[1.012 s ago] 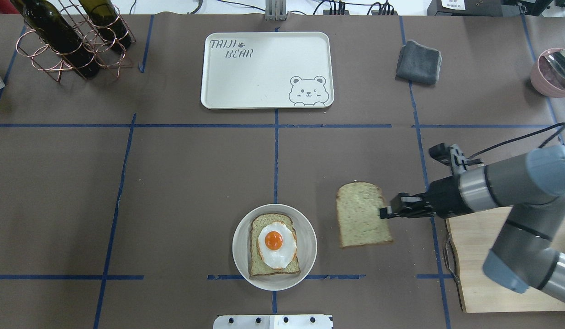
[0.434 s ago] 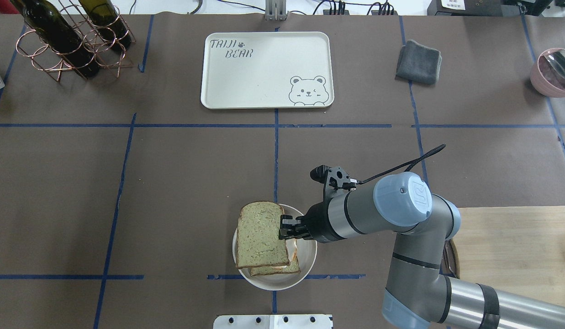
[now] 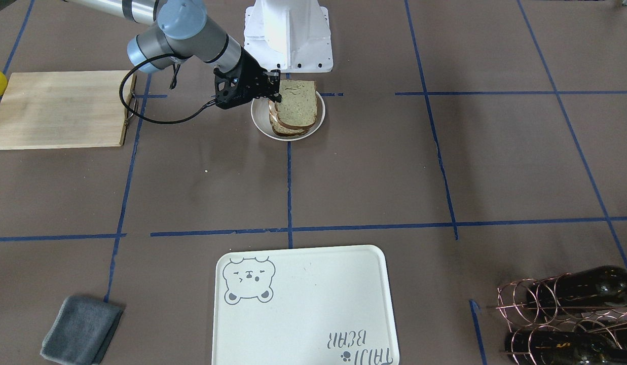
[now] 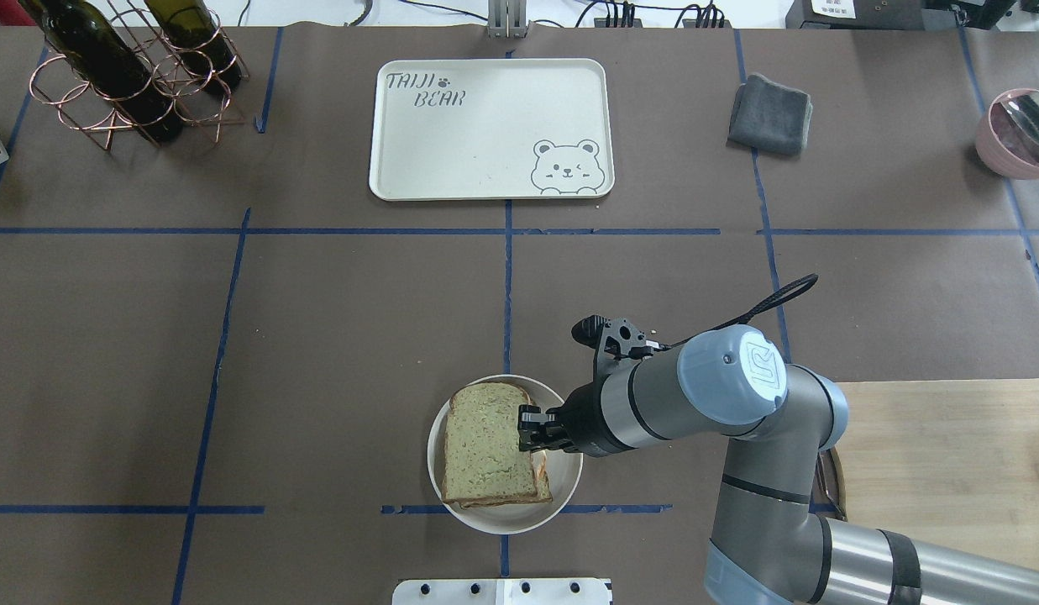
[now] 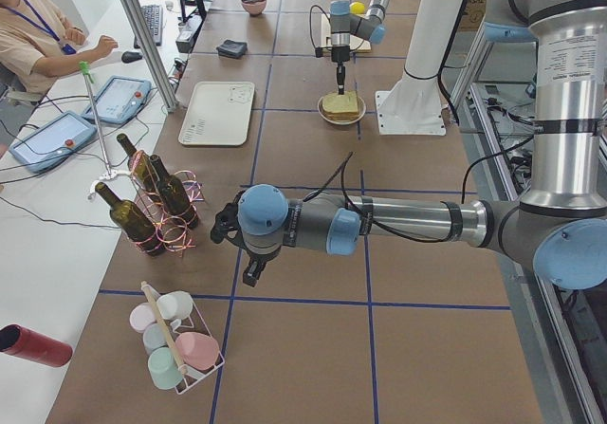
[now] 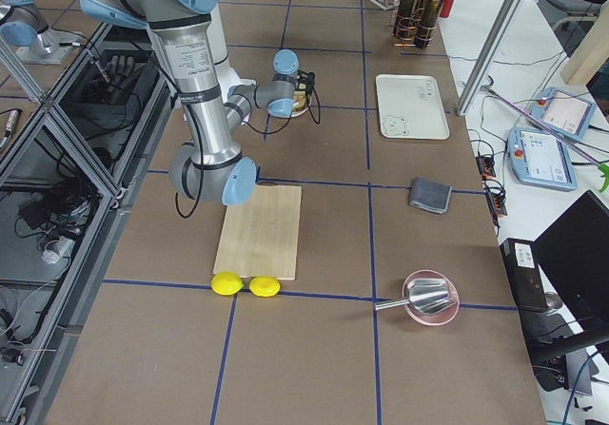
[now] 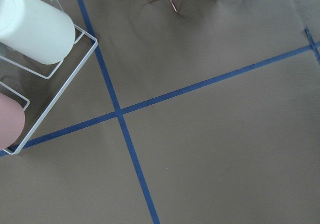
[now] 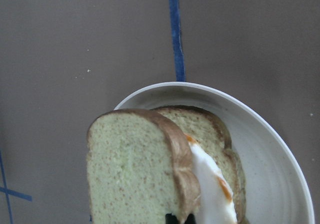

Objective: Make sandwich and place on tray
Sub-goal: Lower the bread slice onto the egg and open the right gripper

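Clamping the top slice [image 4: 481, 445], the right pincer [image 4: 525, 428] — slice's long axis points toward tray [image 4: 485, 126].

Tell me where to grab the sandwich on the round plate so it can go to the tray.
Pinch the sandwich through its whole thickness at the crust edge facing the robot's right, clamping from above and below. That side is nearest the right gripper, which holds the top slice there, and the layers lie loose, so clamping probably keeps them together.
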You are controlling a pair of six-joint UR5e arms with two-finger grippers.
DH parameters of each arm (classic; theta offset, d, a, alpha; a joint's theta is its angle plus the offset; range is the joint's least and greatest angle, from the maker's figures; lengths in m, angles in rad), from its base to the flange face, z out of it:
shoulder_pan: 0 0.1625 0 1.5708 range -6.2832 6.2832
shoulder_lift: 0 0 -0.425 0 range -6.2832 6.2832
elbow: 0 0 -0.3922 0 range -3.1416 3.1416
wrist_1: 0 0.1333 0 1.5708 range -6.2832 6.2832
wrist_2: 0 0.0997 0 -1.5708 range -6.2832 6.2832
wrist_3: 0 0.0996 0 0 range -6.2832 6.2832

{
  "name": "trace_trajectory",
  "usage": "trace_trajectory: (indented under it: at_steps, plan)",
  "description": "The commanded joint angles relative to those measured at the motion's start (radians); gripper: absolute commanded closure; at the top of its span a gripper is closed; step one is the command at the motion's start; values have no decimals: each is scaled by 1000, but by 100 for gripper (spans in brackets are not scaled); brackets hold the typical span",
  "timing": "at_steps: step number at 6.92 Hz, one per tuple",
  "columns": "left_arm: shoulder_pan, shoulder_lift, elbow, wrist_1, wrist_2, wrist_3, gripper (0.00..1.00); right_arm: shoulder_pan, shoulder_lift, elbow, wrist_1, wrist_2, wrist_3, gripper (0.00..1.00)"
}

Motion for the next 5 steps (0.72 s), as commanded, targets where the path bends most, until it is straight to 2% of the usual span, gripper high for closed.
trace_trajectory:
  at_steps: [1,2,4,5]
  plan:
    - [0,0,-4,0,0,-1,0,-3,-10,14,0,-12,12,100]
    - [2,0,-2,0,0,-1,0,-1,-45,42,0,-14,12,100]
    - [0,0,-4,0,0,-1,0,-15,-49,45,0,-17,13,100]
    - [0,0,-4,0,0,-1,0,-33,-46,42,0,-39,13,81]
